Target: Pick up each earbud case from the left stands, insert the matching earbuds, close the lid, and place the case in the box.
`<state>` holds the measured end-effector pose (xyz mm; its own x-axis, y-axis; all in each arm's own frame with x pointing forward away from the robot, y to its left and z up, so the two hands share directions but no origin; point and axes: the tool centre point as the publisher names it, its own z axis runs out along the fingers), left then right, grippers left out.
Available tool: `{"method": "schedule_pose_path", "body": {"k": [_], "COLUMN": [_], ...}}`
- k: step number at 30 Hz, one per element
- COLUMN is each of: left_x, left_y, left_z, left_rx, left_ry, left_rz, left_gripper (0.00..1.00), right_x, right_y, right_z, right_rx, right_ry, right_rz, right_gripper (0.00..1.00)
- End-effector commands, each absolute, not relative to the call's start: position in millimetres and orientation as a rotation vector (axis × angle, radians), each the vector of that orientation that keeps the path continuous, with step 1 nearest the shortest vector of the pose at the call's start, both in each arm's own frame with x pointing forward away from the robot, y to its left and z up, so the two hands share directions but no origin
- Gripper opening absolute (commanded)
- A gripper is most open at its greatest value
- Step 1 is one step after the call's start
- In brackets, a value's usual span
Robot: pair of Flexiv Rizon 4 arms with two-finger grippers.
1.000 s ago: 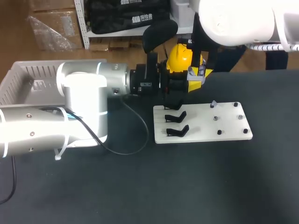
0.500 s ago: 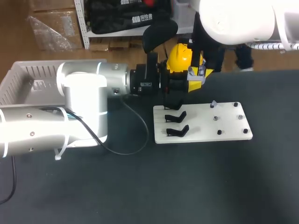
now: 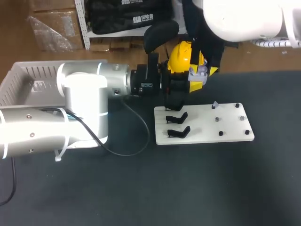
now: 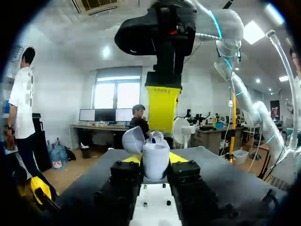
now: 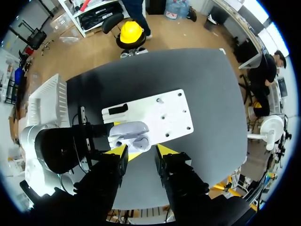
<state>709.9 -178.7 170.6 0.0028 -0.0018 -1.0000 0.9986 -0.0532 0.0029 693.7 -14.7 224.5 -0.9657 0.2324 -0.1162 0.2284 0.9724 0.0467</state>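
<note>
The earbud case (image 5: 129, 135) is off its stand and held in the air just past the far edge of the white board (image 3: 230, 127), at the end where the black stands (image 3: 178, 132) sit. The left gripper (image 4: 155, 158) is clamped on the lower half of the case, and the lid (image 4: 133, 140) is tipped open.

The right gripper (image 5: 141, 150) hangs right over the case. Its fingers are apart and hold nothing.

The case looks light, hard-shelled and rounded, so it is likely slippery, and the open hinge is its weak spot. It is best held by the sides of the body below the seam, with the mouth left free.

The box (image 3: 23, 80) stands well apart from the board, beyond its stand end.

Against a second ago, little differs: the left arm and the board sit as they did, and only the right arm has shifted a touch.
</note>
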Motion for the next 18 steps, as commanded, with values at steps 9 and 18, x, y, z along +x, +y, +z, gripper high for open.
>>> {"method": "schedule_pose_path", "body": {"k": [9, 18], "left_x": [709.9, 709.9], "left_y": [-178.6, -178.6], "left_z": [170.5, 170.5], "left_rx": [1.248, 1.248], "left_ry": [1.179, 1.179], "left_rz": [-1.247, -1.247], "left_gripper": [0.0, 0.0], "right_x": [670.2, 676.9], "right_y": [-58.4, -76.1], "right_z": [245.4, 252.2], "right_rx": [0.12, 0.027], "right_ry": [2.868, 2.803], "right_rz": [0.143, 0.232], "right_gripper": [0.83, 1.0]}}
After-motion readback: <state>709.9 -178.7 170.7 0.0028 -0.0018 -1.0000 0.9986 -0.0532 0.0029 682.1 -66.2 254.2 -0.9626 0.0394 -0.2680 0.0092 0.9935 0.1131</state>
